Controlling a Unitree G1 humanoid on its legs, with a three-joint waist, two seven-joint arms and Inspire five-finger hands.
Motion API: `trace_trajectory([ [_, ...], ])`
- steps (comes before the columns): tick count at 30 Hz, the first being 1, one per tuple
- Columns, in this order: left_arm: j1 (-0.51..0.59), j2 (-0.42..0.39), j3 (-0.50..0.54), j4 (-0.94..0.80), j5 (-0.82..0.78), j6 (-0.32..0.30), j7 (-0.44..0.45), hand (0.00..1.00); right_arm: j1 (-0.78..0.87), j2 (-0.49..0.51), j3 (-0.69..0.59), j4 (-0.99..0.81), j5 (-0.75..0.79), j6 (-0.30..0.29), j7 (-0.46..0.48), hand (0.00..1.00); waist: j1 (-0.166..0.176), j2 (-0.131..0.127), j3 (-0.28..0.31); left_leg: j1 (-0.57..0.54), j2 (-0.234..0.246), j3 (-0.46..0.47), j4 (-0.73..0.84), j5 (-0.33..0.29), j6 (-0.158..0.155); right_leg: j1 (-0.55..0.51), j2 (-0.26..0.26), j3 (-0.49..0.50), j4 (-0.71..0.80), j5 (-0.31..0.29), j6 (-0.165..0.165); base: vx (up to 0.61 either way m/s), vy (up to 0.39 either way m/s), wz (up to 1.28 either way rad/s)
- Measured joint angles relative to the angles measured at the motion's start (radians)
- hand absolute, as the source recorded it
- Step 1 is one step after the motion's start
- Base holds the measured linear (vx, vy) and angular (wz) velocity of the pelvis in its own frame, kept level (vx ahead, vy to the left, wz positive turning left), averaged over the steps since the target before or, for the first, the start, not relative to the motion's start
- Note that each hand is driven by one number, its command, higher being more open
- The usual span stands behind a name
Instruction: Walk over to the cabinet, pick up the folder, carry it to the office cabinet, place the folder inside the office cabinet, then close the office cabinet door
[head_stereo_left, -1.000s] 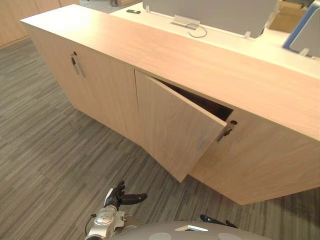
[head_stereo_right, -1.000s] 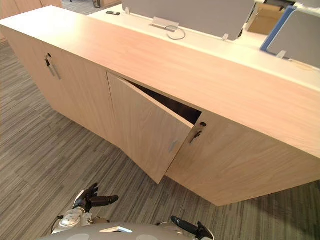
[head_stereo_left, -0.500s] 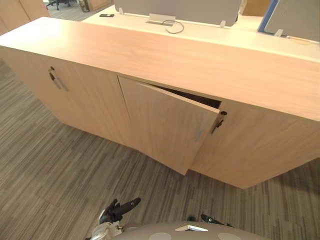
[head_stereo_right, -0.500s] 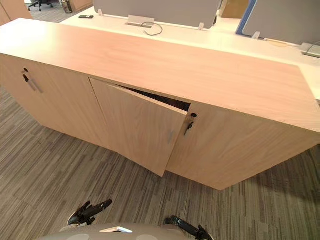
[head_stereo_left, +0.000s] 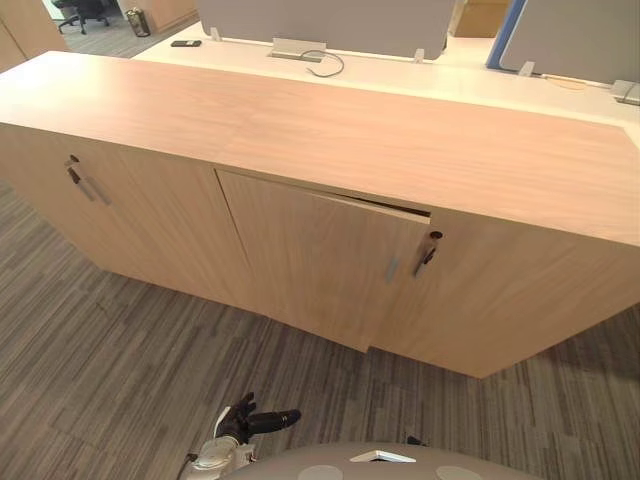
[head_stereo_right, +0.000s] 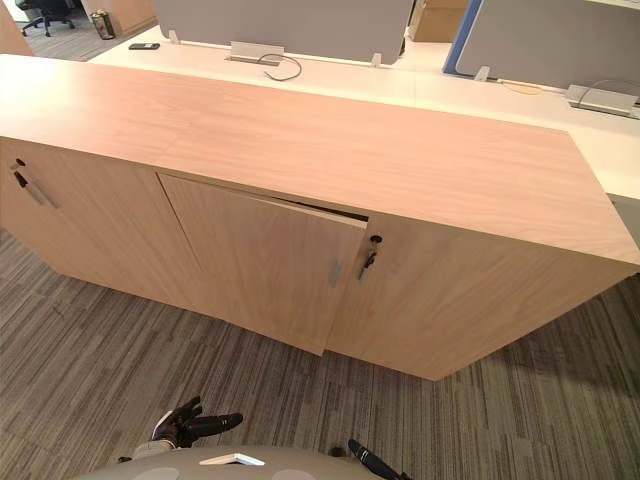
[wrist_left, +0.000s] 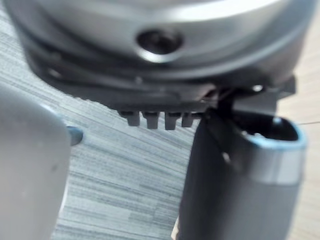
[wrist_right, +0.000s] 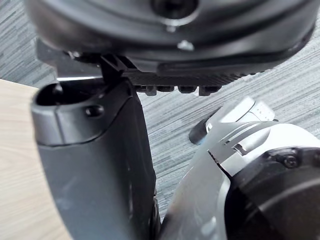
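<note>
As the door (head_stereo_left: 315, 260) stood barely ajar: office cabinet (head_stereo_left: 520, 300) interior hidden behind it, bar a dark slit.
Folder: whereabouts could not be told.
Left hand (head_stereo_left: 245, 421): fingers loosely spread, empty, above the carpet (head_stereo_left: 120, 370).
Right hand (head_stereo_right: 368, 462): cut off at the edge; state could not be told.

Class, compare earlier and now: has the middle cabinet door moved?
Yes. The door has swung inward, nearly shut under the cabinet top, but it is not yet flush.
</note>
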Motion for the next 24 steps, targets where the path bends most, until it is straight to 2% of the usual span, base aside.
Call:
trace_trajectory([
  [10,-0.004,0.010,-0.050,0.000,0.010,-0.002,0.006,1.00,0.001,-0.009,0.050,-0.001,0.006,-0.001,-0.018,1.00,-0.003,-0.013,0.006,0.003,-0.002,0.018,0.017,-0.003,-0.001,-0.008,-0.003,0.008,0.000,0.009,0.014,-0.07,-0.010,-0.07],
  [24,0.001,0.002,0.025,0.003,-0.010,0.000,0.007,1.00,-0.009,-0.007,0.050,0.015,0.006,-0.004,-0.019,1.00,-0.001,-0.015,0.006,0.004,-0.002,0.018,0.015,-0.007,-0.004,-0.007,-0.003,0.007,-0.003,0.009,0.013,-0.01,-0.001,0.00],
])
